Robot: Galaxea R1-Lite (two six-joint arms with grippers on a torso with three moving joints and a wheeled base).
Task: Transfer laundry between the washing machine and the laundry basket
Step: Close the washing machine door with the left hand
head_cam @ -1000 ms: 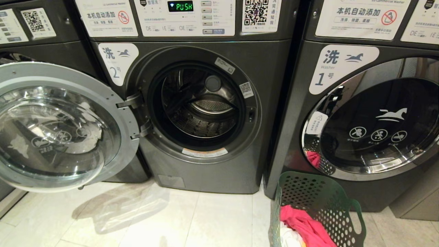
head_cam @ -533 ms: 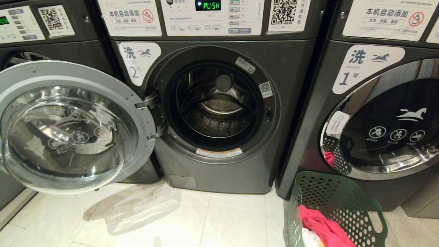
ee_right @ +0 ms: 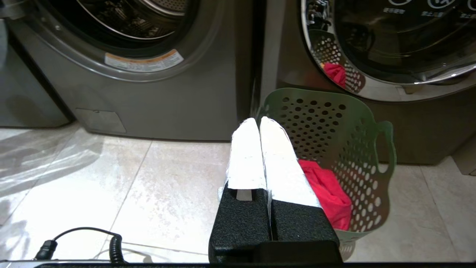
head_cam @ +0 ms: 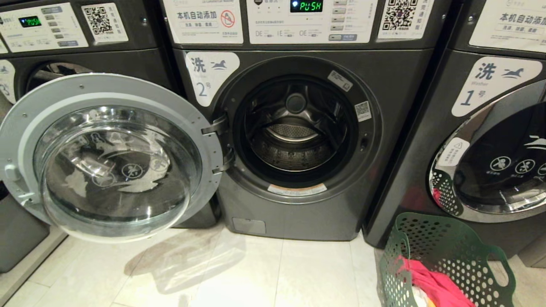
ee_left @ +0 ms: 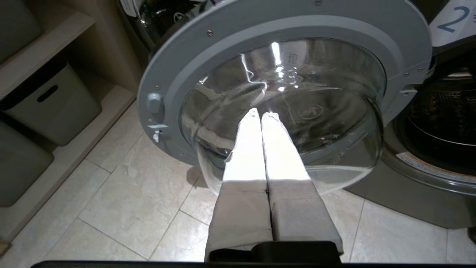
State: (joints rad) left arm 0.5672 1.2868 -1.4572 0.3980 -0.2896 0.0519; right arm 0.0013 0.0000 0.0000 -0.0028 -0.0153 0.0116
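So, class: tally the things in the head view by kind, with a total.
Washing machines: 3 (number 2, number 1, a third at left)
Laundry basket: 1
Open doors: 1
Red-pink garment: 1
Total: 6

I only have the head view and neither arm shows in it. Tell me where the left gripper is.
Observer: The left gripper points at the glass of the washing machine's open door, jaws shut, empty.
Operator: Now the right one.
Observer: The right gripper, jaws shut and empty, hangs over the floor beside the laundry basket.
Operator: Report anything else down there.
Observer: A coiled black cable shows close to the robot.
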